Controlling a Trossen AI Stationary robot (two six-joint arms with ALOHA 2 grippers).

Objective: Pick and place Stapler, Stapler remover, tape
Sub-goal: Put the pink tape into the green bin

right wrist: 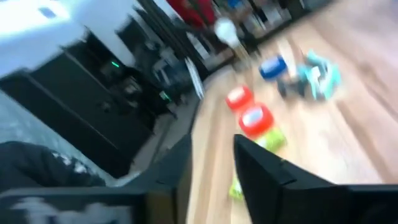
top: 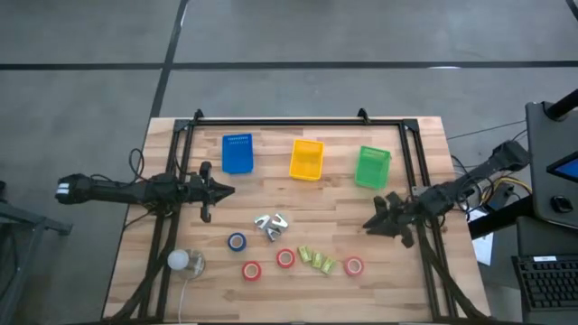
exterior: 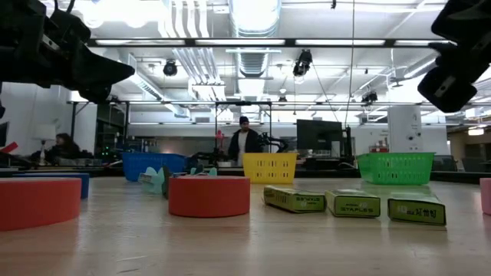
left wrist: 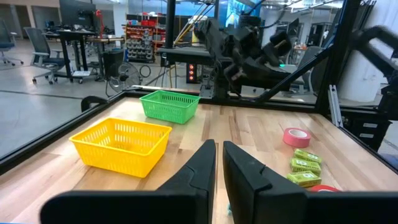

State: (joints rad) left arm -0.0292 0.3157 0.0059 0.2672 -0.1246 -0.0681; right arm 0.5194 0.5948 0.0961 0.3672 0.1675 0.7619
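Observation:
Mid-table lie a blue tape roll (top: 237,241) and three red tape rolls (top: 251,270), (top: 285,258), (top: 353,266), all flat on the wood. Beside them is a heap of small pale teal-grey stapler removers (top: 271,224). I see no stapler as such. My left gripper (top: 228,190) hangs above the left half of the table, level and shut, pointing toward the right edge. My right gripper (top: 370,224) hangs above the right half, open, with nothing between its fingers (right wrist: 267,180), and points toward the rolls.
Three bins stand along the far side: blue (top: 237,153), yellow (top: 306,159) and green (top: 372,166). Green staple boxes (top: 317,260) lie among the red rolls. A white ball-like thing (top: 180,261) sits near the front left. A black frame (top: 298,121) rims the table.

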